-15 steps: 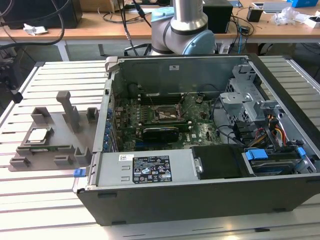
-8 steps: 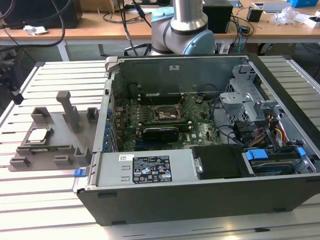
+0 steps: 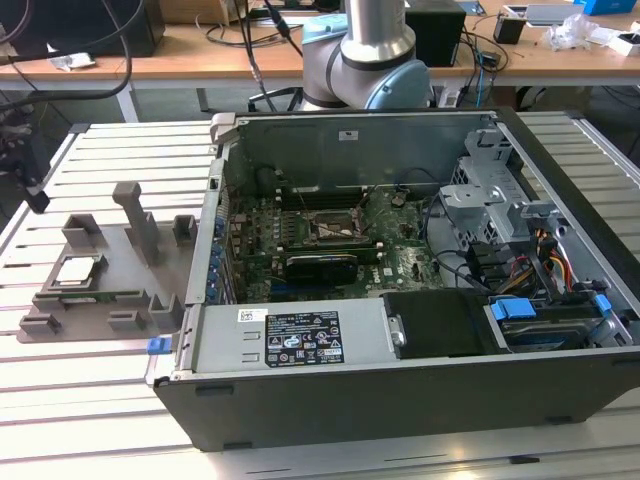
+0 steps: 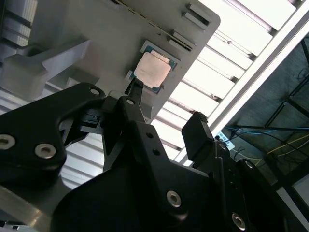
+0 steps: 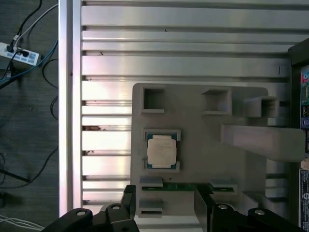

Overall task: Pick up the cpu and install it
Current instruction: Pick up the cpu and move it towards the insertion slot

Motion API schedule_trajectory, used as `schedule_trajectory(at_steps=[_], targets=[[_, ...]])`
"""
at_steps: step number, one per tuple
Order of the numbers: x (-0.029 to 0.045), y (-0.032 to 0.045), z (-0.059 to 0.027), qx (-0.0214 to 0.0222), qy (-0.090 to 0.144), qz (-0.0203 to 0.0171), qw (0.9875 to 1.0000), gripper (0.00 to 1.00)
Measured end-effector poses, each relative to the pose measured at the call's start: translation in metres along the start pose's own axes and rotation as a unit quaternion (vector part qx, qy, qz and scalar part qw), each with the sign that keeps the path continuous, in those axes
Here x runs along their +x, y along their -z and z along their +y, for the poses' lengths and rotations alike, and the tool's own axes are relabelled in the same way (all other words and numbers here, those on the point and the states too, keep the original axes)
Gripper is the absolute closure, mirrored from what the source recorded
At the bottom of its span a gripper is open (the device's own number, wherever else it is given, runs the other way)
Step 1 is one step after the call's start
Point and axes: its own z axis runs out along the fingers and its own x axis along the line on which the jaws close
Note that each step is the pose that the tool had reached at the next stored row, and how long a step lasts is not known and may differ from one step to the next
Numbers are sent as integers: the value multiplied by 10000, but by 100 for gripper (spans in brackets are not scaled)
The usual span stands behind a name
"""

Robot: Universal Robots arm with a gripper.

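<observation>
The cpu is a small silver square lying flat in a recess of the grey plastic holder block, at the exterior view's left, outside the computer case. Both wrist views look down on the cpu in the holder. My gripper hangs above the holder, well short of the chip. It is open, its black fingers wide apart with nothing between them. The dark metal-framed socket sits on the motherboard inside the case.
The open computer case lies on a slatted aluminium table, with a drive cage and cables at its right. Grey upright posts rise from the holder. Beyond the table edge lie the floor and a power strip.
</observation>
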Motion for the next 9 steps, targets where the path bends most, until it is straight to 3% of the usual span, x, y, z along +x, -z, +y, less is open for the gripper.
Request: schedule_trajectory(at_steps=[3,5,9], targets=[[1,-32,0,1,0,1,10000,40],[3,-107,1,0,0,1,10000,40],[4,-137,1,0,0,1,10000,40]])
